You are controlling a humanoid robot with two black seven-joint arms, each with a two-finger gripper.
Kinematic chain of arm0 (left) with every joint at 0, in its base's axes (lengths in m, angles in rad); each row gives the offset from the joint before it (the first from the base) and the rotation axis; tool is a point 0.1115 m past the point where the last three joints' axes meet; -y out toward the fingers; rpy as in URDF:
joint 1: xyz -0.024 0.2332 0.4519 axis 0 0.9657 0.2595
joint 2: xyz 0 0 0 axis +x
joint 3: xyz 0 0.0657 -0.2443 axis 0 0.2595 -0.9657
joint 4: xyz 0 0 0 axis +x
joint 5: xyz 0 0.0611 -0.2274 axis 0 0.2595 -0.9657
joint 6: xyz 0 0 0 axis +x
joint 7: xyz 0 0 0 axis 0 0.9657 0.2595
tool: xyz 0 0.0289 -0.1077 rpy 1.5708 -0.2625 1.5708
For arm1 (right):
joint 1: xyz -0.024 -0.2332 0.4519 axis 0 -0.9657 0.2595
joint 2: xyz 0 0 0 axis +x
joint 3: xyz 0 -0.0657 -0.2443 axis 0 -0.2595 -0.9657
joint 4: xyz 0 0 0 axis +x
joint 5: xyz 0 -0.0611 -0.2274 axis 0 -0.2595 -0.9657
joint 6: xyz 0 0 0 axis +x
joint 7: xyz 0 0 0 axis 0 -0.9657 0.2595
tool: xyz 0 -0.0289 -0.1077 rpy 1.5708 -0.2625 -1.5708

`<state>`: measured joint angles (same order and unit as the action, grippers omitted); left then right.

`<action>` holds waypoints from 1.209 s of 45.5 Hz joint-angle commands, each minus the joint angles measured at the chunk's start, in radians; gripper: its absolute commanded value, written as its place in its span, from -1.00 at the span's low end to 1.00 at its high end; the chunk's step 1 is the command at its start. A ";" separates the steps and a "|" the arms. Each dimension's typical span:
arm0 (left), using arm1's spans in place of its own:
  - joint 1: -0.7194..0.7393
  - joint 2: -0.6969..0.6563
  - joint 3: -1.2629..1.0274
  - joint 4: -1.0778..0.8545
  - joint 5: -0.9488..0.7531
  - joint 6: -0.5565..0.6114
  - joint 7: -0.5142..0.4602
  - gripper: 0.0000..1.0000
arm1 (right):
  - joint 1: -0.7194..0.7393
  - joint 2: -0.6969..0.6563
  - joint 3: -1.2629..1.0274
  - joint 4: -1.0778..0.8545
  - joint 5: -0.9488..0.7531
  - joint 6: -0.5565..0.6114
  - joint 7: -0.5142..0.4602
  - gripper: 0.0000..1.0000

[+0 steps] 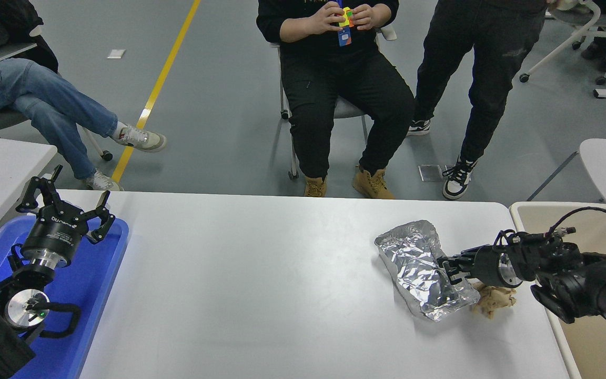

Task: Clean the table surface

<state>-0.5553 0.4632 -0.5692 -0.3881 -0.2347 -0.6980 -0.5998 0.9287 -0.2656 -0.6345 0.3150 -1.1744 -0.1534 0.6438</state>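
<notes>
Left arm parked at the near-left corner, over the blue tray [100,273] that sits along the left edge of the table surface [261,284]. Left gripper [66,208] points away from the camera w/ fingers spread wide, holding nothing.

The table surface is the big white top filling the lower half of the view, near edge cut off by the frame bottom, far edge running straight across the middle. Its centre and left part are bare.

Right arm comes in from the right edge, low over the beige bin [592,337] that stands just off the table's right edge. Right gripper [453,266] reaches leftward to the crumpled foil sheet [418,263], which lies near the right edge, roughly midway btwn near and far edges. Fingertips are at the foil's right side, pinching it; the jaws are closed on its edge. A crumpled brown paper wad [492,302] lies on the table just beside the foil's near-right corner, under the gripper's wrist.

Beyond the far edge: a seated person in black w/ tan boots, hands on a coloured cube [346,17]; a standing person to the right; a third seated at far left in jeans.
</notes>
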 commanded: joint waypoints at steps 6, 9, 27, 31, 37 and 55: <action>0.000 0.000 0.000 0.000 0.000 0.000 0.000 1.00 | 0.041 -0.032 0.009 0.048 0.065 0.009 0.082 -1.00; 0.000 0.002 0.000 0.000 0.000 0.000 0.000 1.00 | 0.084 -0.076 0.009 0.120 0.084 0.011 0.099 -1.00; 0.000 0.000 0.000 0.000 0.000 0.000 0.000 1.00 | 0.409 -0.420 0.009 0.565 0.104 0.080 0.106 -1.00; 0.000 0.000 0.000 0.000 0.000 0.000 0.000 1.00 | 0.459 -0.460 0.015 0.584 0.105 0.123 0.126 -1.00; 0.000 0.000 0.000 0.000 0.000 0.000 0.000 1.00 | 0.507 -0.507 0.064 0.596 0.105 0.196 0.148 -1.00; 0.000 0.002 0.000 0.000 0.000 0.000 0.000 1.00 | 0.602 -0.606 0.265 0.590 0.105 0.445 0.160 -1.00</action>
<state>-0.5554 0.4634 -0.5691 -0.3881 -0.2347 -0.6980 -0.5997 1.4692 -0.8069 -0.4746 0.8975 -1.0698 0.1631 0.7958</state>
